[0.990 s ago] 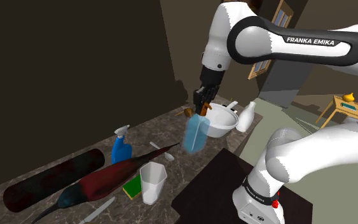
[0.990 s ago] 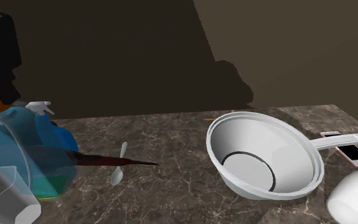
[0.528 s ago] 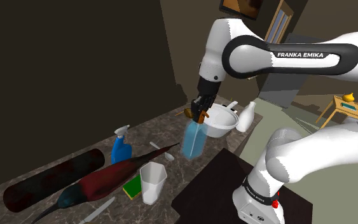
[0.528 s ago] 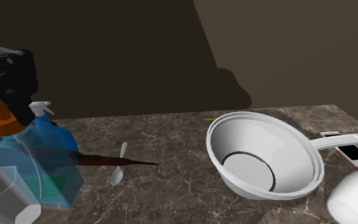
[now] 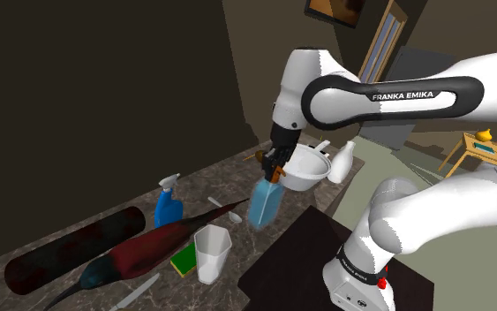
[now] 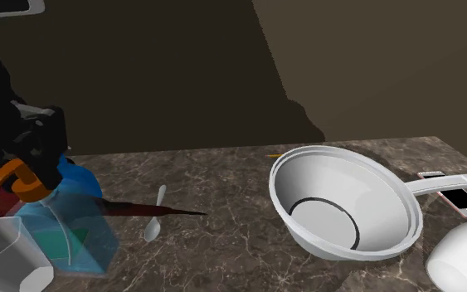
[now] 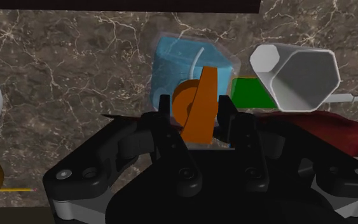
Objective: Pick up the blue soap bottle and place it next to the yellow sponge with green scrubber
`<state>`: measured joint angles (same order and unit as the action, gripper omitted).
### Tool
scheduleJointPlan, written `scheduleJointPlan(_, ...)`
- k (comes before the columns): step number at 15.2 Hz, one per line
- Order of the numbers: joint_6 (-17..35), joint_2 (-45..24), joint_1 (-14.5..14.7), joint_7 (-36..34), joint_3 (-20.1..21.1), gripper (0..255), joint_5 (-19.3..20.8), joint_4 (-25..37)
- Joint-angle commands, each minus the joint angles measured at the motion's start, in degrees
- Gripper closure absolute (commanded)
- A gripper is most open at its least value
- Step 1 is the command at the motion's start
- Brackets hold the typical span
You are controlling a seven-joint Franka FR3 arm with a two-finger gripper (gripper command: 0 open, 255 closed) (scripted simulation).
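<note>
Gripper (image 7: pixel 196 109) clamped on the orange pump of the blue soap bottle (image 5: pixel 264 203). Bottle is airborne over the counter (image 5: pixel 209 181), near the white cup (image 5: pixel 212 252); sponge (image 5: pixel 184 260) sits just beside the cup. Vs 1 s ago: bottle went from tilted to approx. upright, sits lower, and is further from the bowl (image 5: pixel 306 170). Judgement: carry nearly done; set-down and release still req'd.

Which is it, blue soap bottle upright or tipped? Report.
Roughly upright: the blue soap bottle hangs below the gripper, which clasps its orange pump on top.
</note>
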<state>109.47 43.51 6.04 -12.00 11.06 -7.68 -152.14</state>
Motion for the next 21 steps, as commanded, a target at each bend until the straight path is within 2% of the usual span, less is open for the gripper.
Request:
scheduleJointPlan(1, 1.57, -0.13, 0.11, -0.01, 0.20, 255, -0.20, -1.39)
scheduleJointPlan(21, 20.73, -8.18, 0.60, 0.04, 2.57, 255, -2.09, -12.53)
